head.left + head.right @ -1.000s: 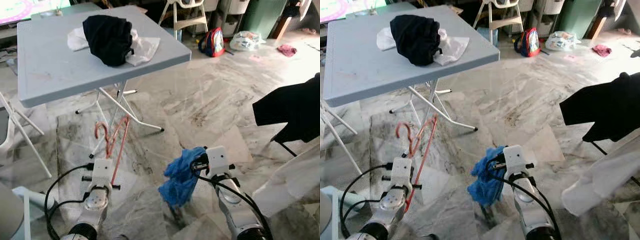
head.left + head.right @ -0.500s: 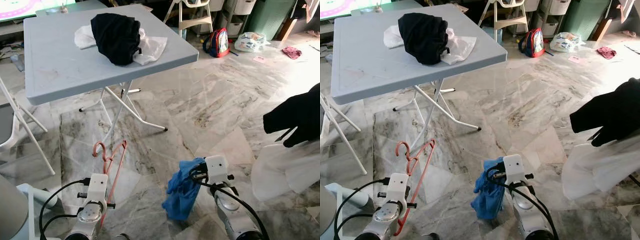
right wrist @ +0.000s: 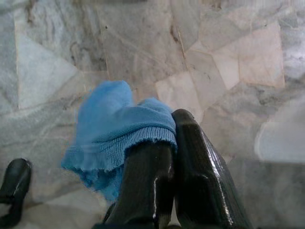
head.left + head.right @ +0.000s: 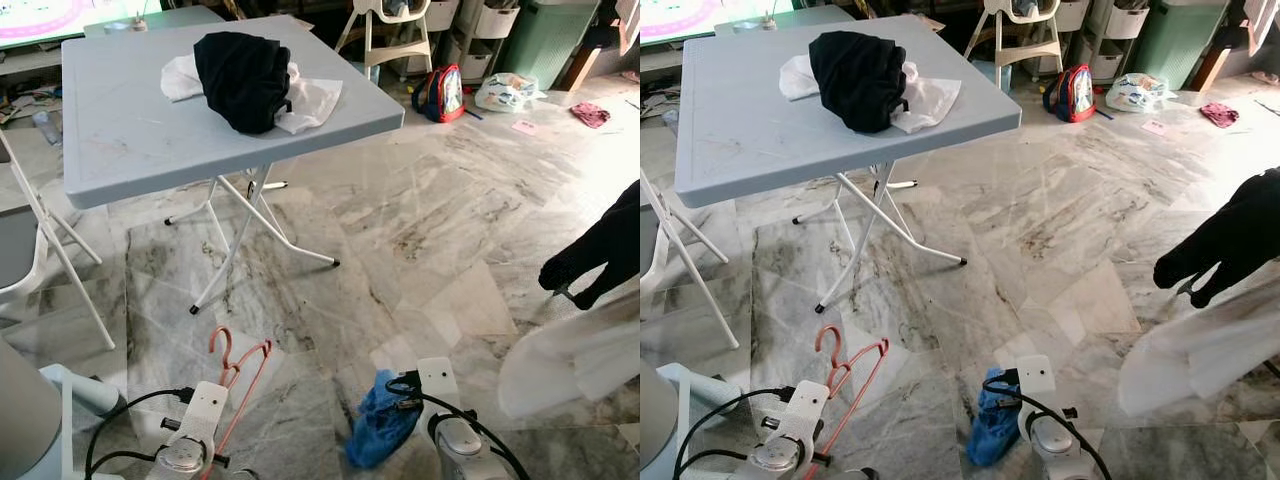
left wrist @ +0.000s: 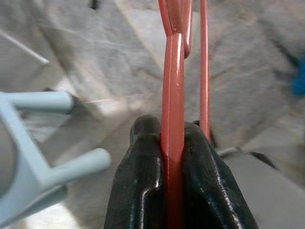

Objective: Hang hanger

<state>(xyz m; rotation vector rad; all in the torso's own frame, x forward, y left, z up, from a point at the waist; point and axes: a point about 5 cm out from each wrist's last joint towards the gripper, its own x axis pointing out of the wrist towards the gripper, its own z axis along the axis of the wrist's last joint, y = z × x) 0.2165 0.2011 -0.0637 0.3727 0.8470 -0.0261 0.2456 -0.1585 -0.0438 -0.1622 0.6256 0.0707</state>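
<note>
A salmon-red hanger [image 4: 240, 385] sticks up over the marble floor at the lower left, hook pointing away from me. My left gripper [image 5: 164, 126] is shut on its bar, and the black fingers [image 5: 138, 181] pinch the red plastic from both sides. My right gripper [image 3: 174, 124] is shut on a blue cloth [image 4: 383, 430], which hangs bunched low over the floor at the lower middle. The knitted hem of the blue cloth [image 3: 114, 138] drapes over one finger.
A grey folding table [image 4: 130, 130] stands ahead with a black garment [image 4: 243, 78] and white cloth [image 4: 315, 100] on it. A black garment [image 4: 600, 250] and a white one [image 4: 570, 350] hang at the right. A light-blue frame [image 4: 70, 385] and a white chair [image 4: 30, 250] stand at the left. A backpack [image 4: 445, 92] lies beyond.
The whole picture has shifted, so the camera moved. Both arms now sit lower in the picture, still holding the hanger and the blue cloth. The hanging garments have slid toward the right edge.
</note>
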